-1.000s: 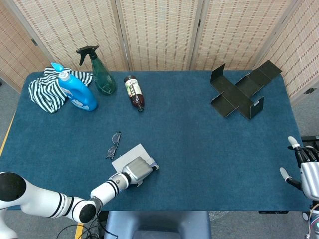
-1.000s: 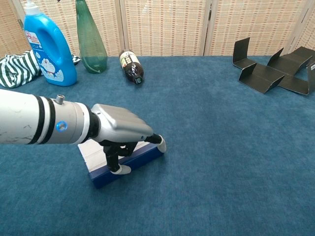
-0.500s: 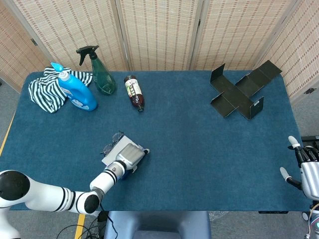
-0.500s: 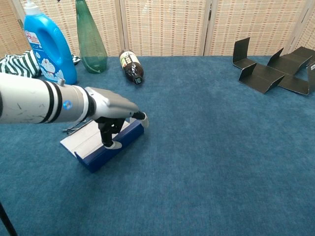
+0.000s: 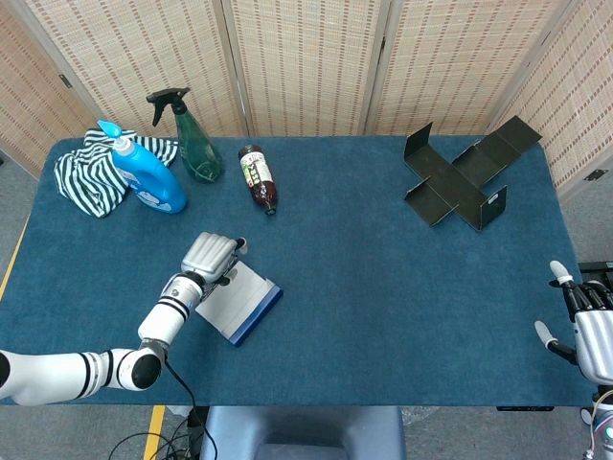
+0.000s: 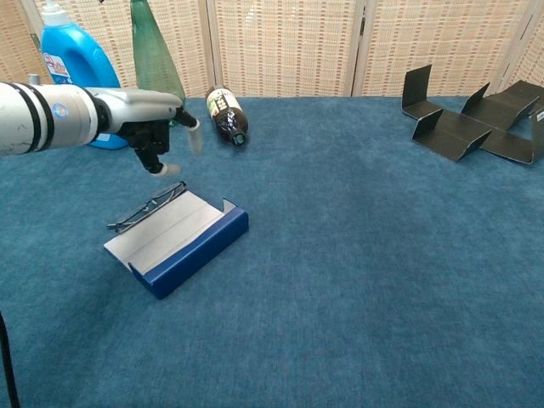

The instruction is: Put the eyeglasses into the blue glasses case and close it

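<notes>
Left hand in head view sits over the far-left corner of the open case, fingers loosely apart, holding nothing; it hides the glasses from this camera; case lies open on the blue table, grey lining up, blue edge toward the near right; right hand at the table's near-right edge, fingers spread, empty; spray bottle, detergent on a striped cloth, and a brown bottle on its side along the far left; black folded cardboard far right.

Chest view: left hand raised clear of the table, above and behind the case, fingers pointing down and apart, nothing in them; glasses lie folded on the cloth, touching or just beside the case's far-left edge, outside it; case open, lid flat; brown bottle beyond; cardboard far right; right hand out of this frame.
</notes>
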Robot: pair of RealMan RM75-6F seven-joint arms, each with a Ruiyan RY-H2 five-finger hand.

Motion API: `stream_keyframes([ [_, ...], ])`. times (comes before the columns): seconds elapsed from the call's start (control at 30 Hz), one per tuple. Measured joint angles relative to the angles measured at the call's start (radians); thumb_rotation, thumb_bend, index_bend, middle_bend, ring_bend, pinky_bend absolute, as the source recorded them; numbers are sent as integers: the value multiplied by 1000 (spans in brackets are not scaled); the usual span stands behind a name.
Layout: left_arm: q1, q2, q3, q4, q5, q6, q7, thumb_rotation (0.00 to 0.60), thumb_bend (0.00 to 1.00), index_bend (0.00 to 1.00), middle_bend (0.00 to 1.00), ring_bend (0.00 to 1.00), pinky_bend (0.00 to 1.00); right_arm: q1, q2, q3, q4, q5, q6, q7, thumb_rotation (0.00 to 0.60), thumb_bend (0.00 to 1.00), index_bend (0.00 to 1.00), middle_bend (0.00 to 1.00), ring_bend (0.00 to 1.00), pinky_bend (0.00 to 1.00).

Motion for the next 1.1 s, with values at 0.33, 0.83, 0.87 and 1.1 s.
stream_keyframes([
  [0.33, 39, -72, -2, 134, -122, -43, 30, 600, 422, 421, 1000, 960, 992, 5, 0, 0, 0, -2, -8, -1, 600, 269, 52, 304, 339, 237],
  [0.83, 17, -47, -11, 91, -245, -76, 127, 481, 422, 456, 1000, 960, 993, 12, -6, 0, 5, 2, -19, 3, 600, 270, 51, 304, 343, 237],
  [0.87, 14, -53, -9, 99, -250, -72, 137, 470, 422, 458, 1000, 960, 993, 11, -5, 0, 5, 2, -18, 3, 600, 270, 52, 304, 343, 237],
  [1.1, -6, -79, -6, 125, -316, -62, 197, 387, 401, 480, 1000, 960, 993, 4, -3, -1, 6, 8, -12, 5, 600, 270, 52, 305, 345, 240],
])
